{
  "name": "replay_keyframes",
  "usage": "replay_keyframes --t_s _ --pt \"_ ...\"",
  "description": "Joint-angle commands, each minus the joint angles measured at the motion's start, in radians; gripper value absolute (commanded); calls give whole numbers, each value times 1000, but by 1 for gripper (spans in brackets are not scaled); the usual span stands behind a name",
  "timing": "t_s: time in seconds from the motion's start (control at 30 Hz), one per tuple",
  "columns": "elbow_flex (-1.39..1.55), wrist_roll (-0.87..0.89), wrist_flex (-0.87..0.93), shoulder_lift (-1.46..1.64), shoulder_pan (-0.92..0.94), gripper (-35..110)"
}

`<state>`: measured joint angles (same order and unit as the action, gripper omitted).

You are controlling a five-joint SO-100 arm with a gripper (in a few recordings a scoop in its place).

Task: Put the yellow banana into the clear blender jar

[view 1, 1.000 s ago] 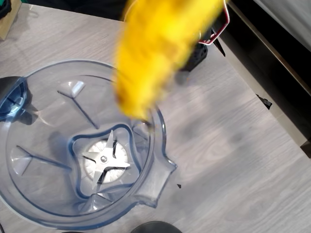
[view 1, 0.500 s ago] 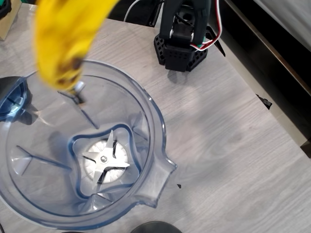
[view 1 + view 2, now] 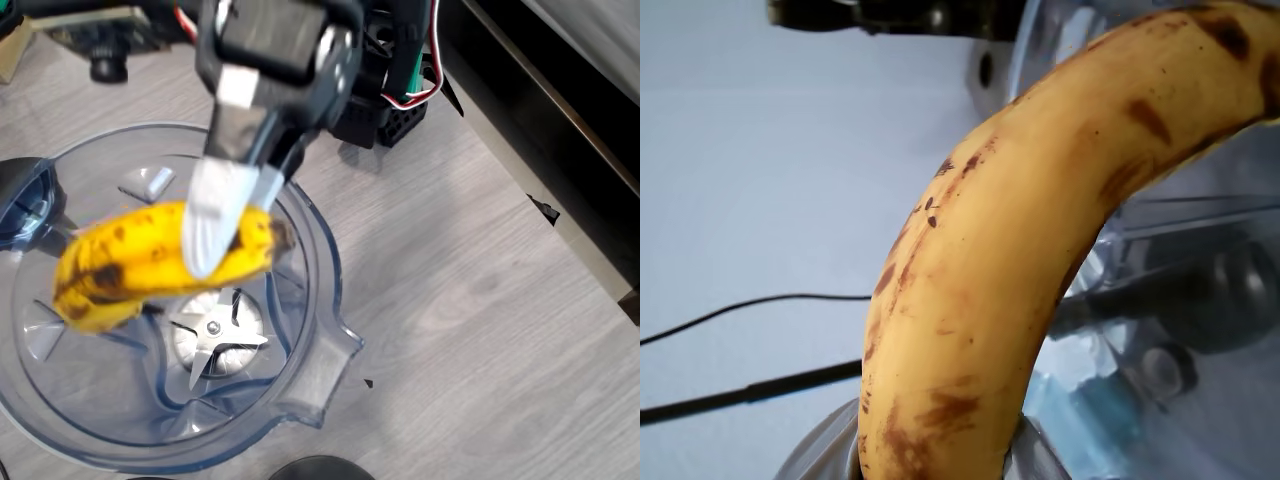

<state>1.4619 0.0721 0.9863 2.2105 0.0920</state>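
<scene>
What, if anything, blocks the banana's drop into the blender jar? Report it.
Nothing visible does. The gripper holds the yellow banana over the open mouth of the clear blender jar; the jar has no lid on, and only its blade lies below, at the bottom.

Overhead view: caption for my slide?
Claw holds a spotted banana over the open blender jar, above its blade.

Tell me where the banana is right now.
In the overhead view the yellow banana is held by the gripper over the open mouth of the clear blender jar, left of centre, above and left of the metal blade.
</scene>
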Motion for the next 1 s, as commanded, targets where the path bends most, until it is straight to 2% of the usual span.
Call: replay_keyframes --t_s 0.0,0.43,0.73,0.87,0.97 --pt "23 8 -49 6 15 11" --pt "121 5 -67 -6 29 19" --pt "107 -2 -60 167 -25 20" --pt "118 3 37 290 -123 19" --pt "147 0 178 353 -244 6"
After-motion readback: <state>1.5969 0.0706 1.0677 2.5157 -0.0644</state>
